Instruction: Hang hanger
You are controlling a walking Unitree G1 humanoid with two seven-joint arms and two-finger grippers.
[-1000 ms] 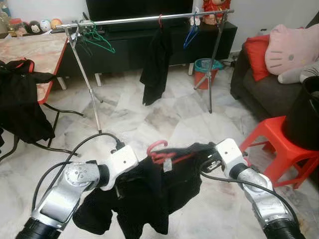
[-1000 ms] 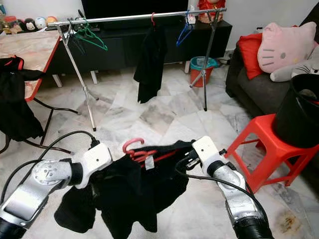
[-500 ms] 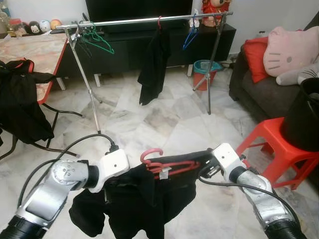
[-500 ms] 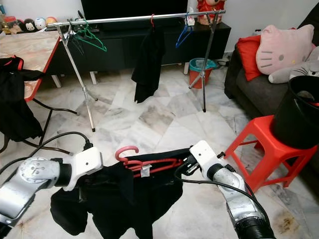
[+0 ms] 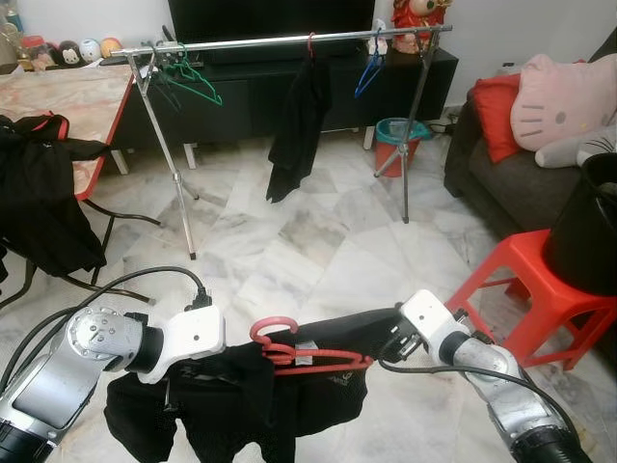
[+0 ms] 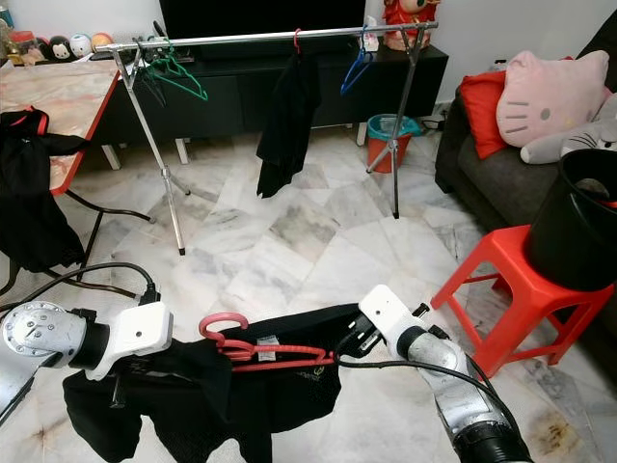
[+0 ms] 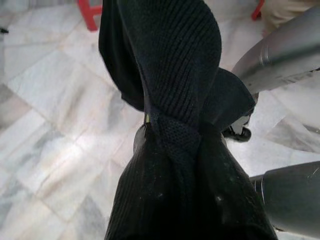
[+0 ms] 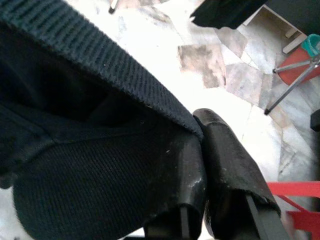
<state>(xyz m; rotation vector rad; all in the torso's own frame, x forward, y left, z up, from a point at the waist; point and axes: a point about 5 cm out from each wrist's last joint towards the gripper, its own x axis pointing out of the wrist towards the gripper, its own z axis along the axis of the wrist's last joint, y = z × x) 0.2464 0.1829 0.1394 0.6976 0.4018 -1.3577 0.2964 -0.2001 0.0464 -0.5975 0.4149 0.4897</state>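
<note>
One black garment [image 5: 289, 400] on one red hanger [image 5: 308, 357] is stretched low between the two grippers, above the marble floor [image 5: 308, 241]. The hanger's pink hook [image 5: 272, 331] sticks up near the garment's middle, and one white label hangs at its neck. The left gripper [image 5: 188, 371] is buried in the fabric at one shoulder; in the left wrist view the cloth bunches over it, so I cannot tell whether its fingers are clenched. The right gripper [image 8: 207, 150] pinches the ribbed edge of the garment at the other shoulder, its two black fingers [image 8: 230, 165] pressed together on the cloth.

Well ahead stands one metal clothes rail [image 5: 289, 39] on two tripod legs. On it hang three things that can be counted: one green hanger [image 5: 193, 77] near the rail's left end among a few dark ones too tangled to count, one black garment on a red hook [image 5: 299, 116] at the middle, and one blue hanger [image 5: 366, 69] near the right end. Behind the rail is one red bin with a teal liner at its rim.

To the left, one table [image 5: 67, 96] has dark clothing [image 5: 43, 193] draped over its edge. To the right are one red stool [image 5: 530, 289] carrying one black bucket [image 5: 588, 227], and one sofa [image 5: 511, 183] with one red cushion [image 5: 496, 106] and one pink cat-face pillow [image 5: 564, 96].
</note>
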